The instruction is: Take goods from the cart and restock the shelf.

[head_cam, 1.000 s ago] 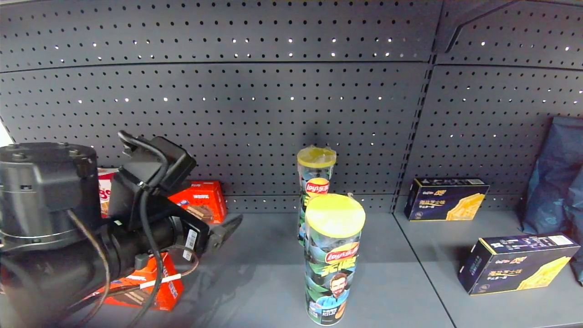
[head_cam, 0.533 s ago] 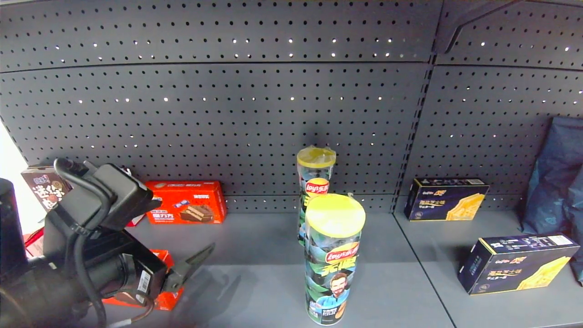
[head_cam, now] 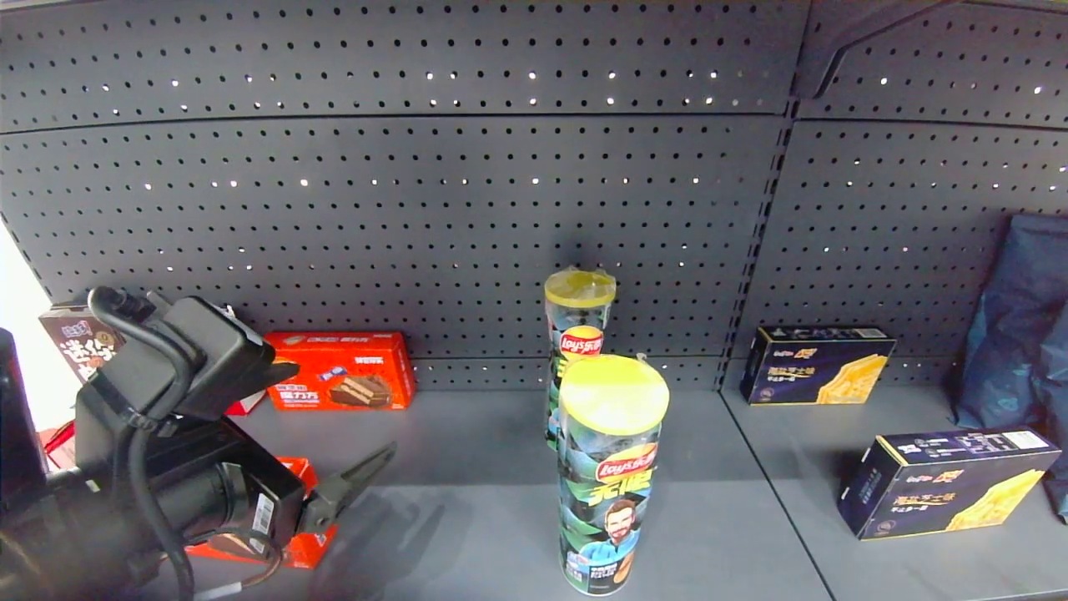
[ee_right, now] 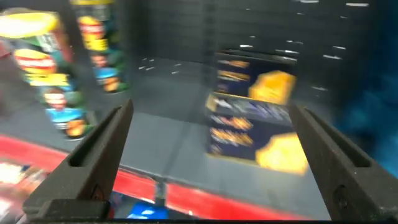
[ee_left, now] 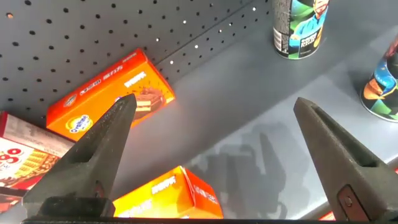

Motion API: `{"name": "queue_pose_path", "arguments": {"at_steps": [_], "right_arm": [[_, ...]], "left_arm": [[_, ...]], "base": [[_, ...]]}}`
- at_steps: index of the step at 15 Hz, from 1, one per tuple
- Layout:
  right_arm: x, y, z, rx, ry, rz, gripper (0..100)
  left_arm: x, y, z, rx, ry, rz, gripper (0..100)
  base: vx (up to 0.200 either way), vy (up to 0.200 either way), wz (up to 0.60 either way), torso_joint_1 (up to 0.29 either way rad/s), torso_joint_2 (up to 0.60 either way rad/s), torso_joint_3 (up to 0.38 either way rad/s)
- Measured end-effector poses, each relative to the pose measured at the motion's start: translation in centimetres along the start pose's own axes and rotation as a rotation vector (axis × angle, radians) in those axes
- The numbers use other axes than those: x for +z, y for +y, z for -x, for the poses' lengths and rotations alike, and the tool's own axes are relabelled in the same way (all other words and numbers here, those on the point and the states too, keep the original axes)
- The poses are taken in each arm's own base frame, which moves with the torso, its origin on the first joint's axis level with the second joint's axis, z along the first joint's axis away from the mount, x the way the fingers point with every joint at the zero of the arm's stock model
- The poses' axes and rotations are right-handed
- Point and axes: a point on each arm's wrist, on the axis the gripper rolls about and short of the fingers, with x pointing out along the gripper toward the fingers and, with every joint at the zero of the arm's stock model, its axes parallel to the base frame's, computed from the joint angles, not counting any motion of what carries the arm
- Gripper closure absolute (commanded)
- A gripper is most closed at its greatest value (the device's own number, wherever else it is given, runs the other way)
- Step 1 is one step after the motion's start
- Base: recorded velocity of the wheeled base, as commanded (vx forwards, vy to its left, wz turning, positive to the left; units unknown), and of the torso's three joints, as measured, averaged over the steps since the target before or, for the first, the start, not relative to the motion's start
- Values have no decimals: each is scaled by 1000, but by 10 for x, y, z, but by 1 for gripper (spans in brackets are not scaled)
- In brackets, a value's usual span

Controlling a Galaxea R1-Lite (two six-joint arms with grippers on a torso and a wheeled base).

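The left gripper [head_cam: 359, 476] hangs low over the left end of the grey metal shelf [head_cam: 467, 517]. Its fingers [ee_left: 99, 155] are spread wide and hold nothing. Right beneath them, a touch back toward the wrist, the front orange cardboard wafer box [ee_left: 168, 196] lies flat on the shelf. The arm hides most of it in the head view, so I can't call its long axis for sure. The rear orange cardboard wafer box [head_cam: 342, 370] sits against the perforated back panel [head_cam: 417, 209], long axis running along the panel, well ahead of the fingertips.

My read is that this box is placed and the next pick is at the cart. The left arm would then have to back straight out without clipping the front box.

The right gripper [ee_right: 211, 112], fingers also apart and empty, faces the right bay. The nearer dark blue and yellow carton [head_cam: 947, 482] is closest to it, with the farther dark blue and yellow carton [head_cam: 818, 365] behind.

Between the arms, two tall chip cans with yellow lids stand upright, the front can [head_cam: 612, 476] just ahead of the rear can [head_cam: 577, 334].

As for print, every pack carries a logo and Chinese lettering. The orange boxes picture a layered wafer.
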Motion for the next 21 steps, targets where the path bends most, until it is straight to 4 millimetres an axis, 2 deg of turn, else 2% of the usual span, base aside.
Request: {"name": "queue_pose_path", "arguments": {"at_steps": [3,5,9,13,21], "right_arm": [[23,0,-51,136,98,11,0],[30,9,-85,227,128,46,0],[26,31,-134,340,211,98,0],[15,46,-160,361,296,115,0],[-14,63,-184,395,446,141,0]], "left_arm": [[2,1,-4,5,3,3,0],[3,2,-6,13,6,5,0],[6,4,-7,19,0,8,0],[9,5,-7,21,-9,10,0],[17,6,-13,27,-19,8,0]], "base": [[0,0,0,0,0,0],[0,0,0,0,0,0],[0,0,0,0,0,0],[0,0,0,0,0,0],[0,0,0,0,0,0]]}}
